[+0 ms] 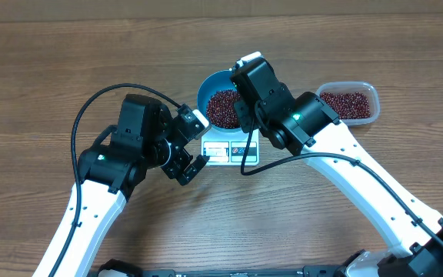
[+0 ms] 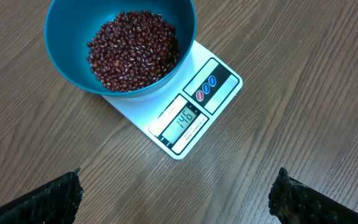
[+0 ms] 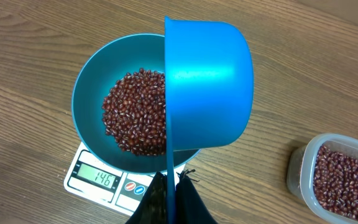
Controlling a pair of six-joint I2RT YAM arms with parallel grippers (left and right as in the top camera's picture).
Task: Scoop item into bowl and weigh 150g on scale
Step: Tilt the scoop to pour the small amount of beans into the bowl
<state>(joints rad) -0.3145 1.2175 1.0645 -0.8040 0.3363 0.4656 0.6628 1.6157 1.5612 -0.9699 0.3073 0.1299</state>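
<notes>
Beans beneath scoop, right hand closed

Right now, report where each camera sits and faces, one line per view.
Overhead: fixed above the table, looking straight down; the left arm and right arm both show.
Left wrist: on the left arm, looking down at the scale and bowl; the left pincer, open, edges the bottom corners.
Right wrist: above the bowl, looking down; the right pincer, shut on the scoop handle, shows at the bottom.
Shared: both wrist views show the beans and the scale's display reading 146.
</notes>
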